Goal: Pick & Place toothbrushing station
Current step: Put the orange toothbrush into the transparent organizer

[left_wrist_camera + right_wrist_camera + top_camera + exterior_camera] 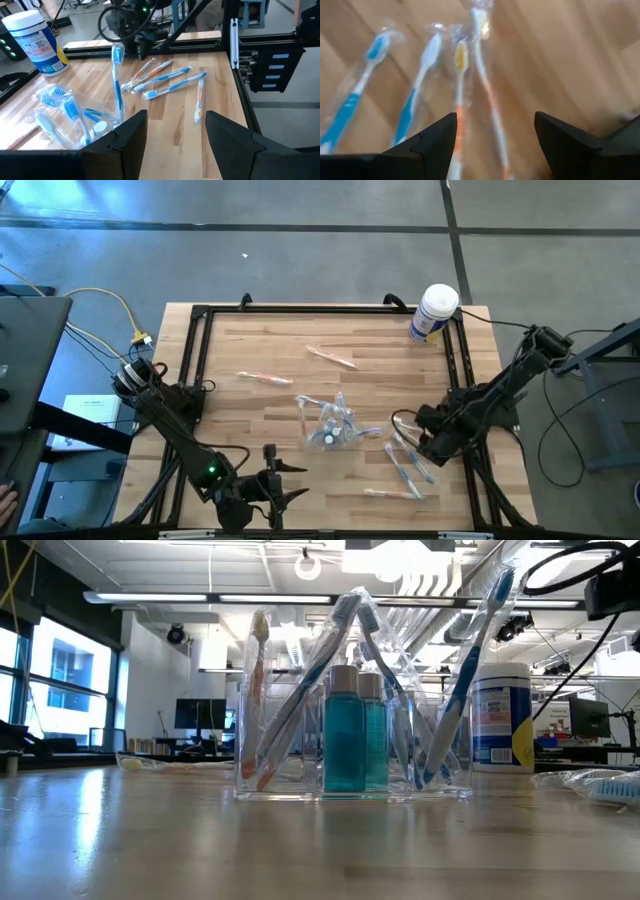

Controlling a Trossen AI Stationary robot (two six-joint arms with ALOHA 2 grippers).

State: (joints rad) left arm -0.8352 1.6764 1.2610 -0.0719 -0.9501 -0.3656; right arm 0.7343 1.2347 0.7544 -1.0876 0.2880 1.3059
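Note:
The toothbrushing station [350,710] is a clear plastic holder. It stands on its flat base mid-table [328,423] and holds several toothbrushes and two teal bottles. My left gripper [175,135] hovers open near the front edge [290,480], left of the station [75,115], touching nothing. My right gripper [495,135] is open and points down over a bunch of wrapped toothbrushes [460,95] on the table right of the station [410,465]. Nothing is between its fingers.
A white tub with a blue label [433,313] stands at the far right corner. Single wrapped toothbrushes lie at the far middle [332,358], left of it [262,378] and near the front right [392,493]. A black frame [195,360] rims the table.

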